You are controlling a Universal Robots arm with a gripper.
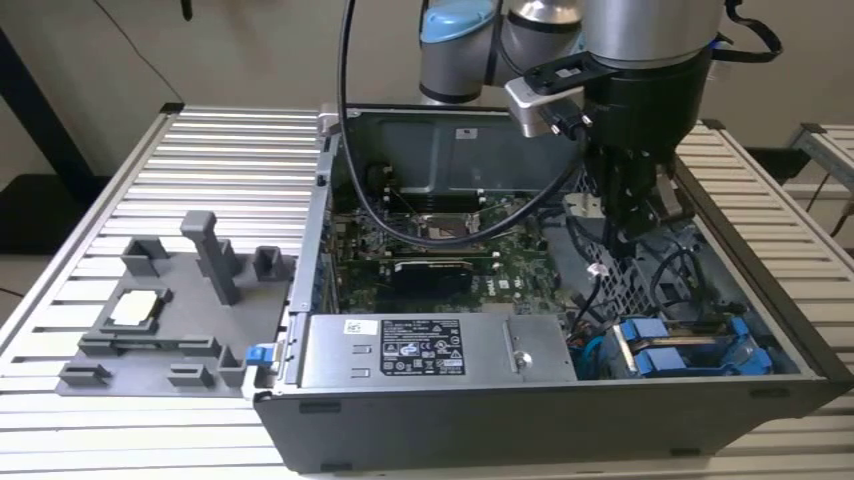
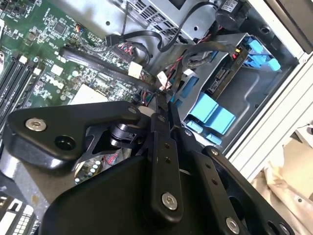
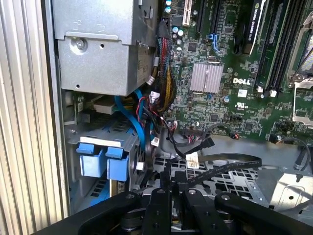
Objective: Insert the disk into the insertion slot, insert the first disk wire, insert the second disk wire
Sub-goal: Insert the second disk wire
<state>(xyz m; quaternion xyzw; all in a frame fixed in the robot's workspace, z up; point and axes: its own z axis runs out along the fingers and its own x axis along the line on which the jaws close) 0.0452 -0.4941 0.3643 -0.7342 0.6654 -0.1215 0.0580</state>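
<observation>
1. The disk [image 1: 663, 352] sits in the insertion slot [image 1: 747, 345] of the drive cage, at the corner of the open computer case [image 1: 534, 440] beside the power-supply box [image 1: 434, 350]. Its blue caddy tabs [image 3: 100, 161] face out towards the case interior.
2. In the second wrist view the disk's connector edge [image 2: 222, 78] shows between the blue tabs, with dark cables running across it; I cannot tell whether either wire is plugged in.
3. Loose wires with white connectors [image 3: 191, 159] lie on the perforated metal floor [image 3: 234, 181] just beside the drive cage, between it and the motherboard [image 3: 230, 83].
4. The gripper [image 1: 627, 215] hangs inside the case, above that floor, near the cage and on the side of it towards the motherboard. In both wrist views its black fingers [image 2: 164, 127] stand pressed close together, their tips at a thin dark cable [image 3: 215, 164]; whether they pinch that cable I cannot tell.
5. Outside the case, on the exterior view's left, a grey fixture tray [image 1: 160, 320] rests on the ribbed aluminium table [image 1: 200, 160], close to the power-supply box.
</observation>
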